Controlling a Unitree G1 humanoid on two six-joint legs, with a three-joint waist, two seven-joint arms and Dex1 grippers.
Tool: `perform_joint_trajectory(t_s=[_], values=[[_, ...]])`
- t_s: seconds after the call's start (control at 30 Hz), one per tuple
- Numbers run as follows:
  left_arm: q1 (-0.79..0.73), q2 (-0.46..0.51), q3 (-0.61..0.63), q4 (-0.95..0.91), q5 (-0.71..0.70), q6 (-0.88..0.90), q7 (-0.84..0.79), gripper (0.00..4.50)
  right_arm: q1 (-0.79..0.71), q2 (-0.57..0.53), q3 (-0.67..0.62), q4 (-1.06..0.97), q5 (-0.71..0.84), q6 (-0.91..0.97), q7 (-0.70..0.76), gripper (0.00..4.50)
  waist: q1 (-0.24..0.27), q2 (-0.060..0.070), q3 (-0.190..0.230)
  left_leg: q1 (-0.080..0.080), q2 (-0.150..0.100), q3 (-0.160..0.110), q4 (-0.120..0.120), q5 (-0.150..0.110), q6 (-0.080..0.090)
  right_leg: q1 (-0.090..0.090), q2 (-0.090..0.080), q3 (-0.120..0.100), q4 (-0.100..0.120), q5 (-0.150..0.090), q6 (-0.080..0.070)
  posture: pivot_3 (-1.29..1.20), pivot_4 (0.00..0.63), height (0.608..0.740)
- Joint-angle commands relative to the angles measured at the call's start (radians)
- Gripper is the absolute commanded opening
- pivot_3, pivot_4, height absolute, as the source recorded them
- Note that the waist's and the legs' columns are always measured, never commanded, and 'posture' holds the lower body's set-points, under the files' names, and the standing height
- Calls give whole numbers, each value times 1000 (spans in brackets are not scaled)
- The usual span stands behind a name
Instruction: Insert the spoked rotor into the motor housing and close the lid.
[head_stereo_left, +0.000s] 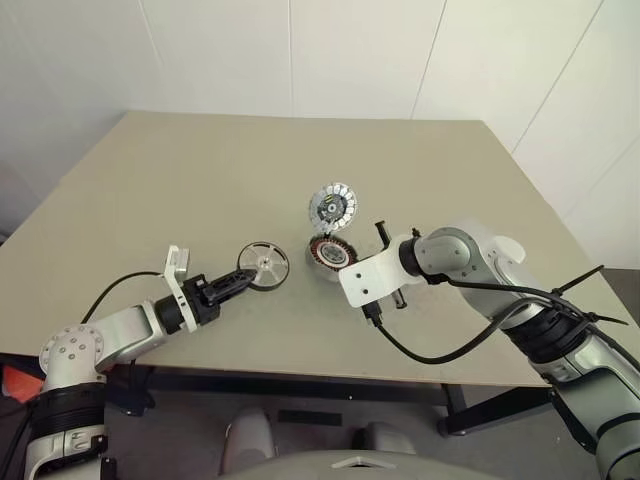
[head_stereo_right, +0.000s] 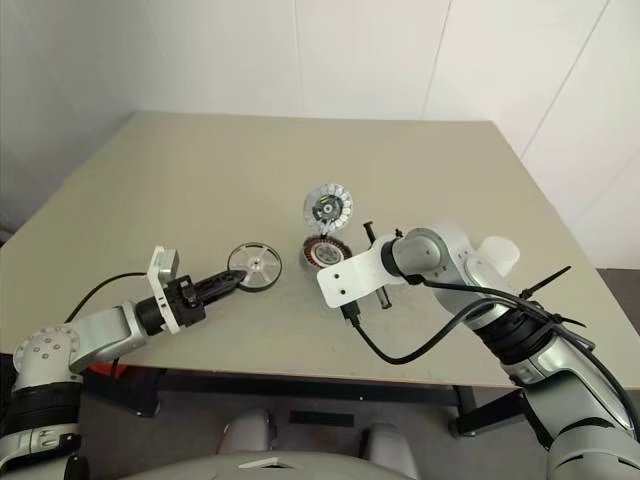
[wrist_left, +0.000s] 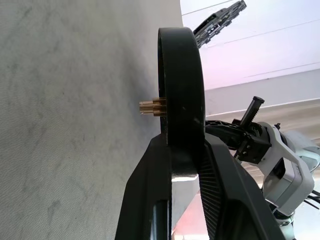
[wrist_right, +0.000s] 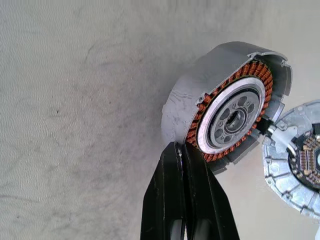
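Note:
The spoked rotor (head_stereo_left: 264, 264) stands on edge just above the table, its dark ring pinched in my left gripper (head_stereo_left: 247, 276); in the left wrist view the rotor (wrist_left: 181, 75) shows edge-on with a brass shaft sticking out sideways. To its right sits the motor housing (head_stereo_left: 328, 252), a silver cup with copper windings, tilted. My right gripper (wrist_right: 183, 146) is shut with the housing's (wrist_right: 227, 110) silver rim running into the seam between its fingers. The lid (head_stereo_left: 332, 205) lies just behind the housing, almost touching it.
The beige table (head_stereo_left: 200, 170) stretches wide to the left and back of the parts. A black cable (head_stereo_left: 430, 352) loops under my right wrist over the table's front edge. White walls stand behind the table.

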Motion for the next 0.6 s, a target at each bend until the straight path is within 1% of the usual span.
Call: perform_joint_trajectory(t_s=[0.03,0.33,0.53,0.6], values=[[-21,15,12,-5,-4,-9,-21,502,3,-1,-28,-17,2,9,-6,9,0,0,0,0,0,0,0,0,0,0,0,0,0,0,0,0,0,740],[-26,20,17,3,7,-10,-30,502,8,7,-26,6,-15,5,-15,9,-3,0,0,0,0,0,0,0,0,-1,0,0,1,0,0,0,0,740],[-31,22,17,7,17,-12,-38,502,19,0,-25,5,-8,12,4,9,-2,0,0,0,0,0,0,0,0,0,0,0,1,0,0,0,0,740],[-31,22,17,6,19,-13,-38,502,24,-3,-25,3,-6,14,8,422,-2,0,0,0,0,0,0,0,0,0,0,0,1,0,0,0,0,740]])
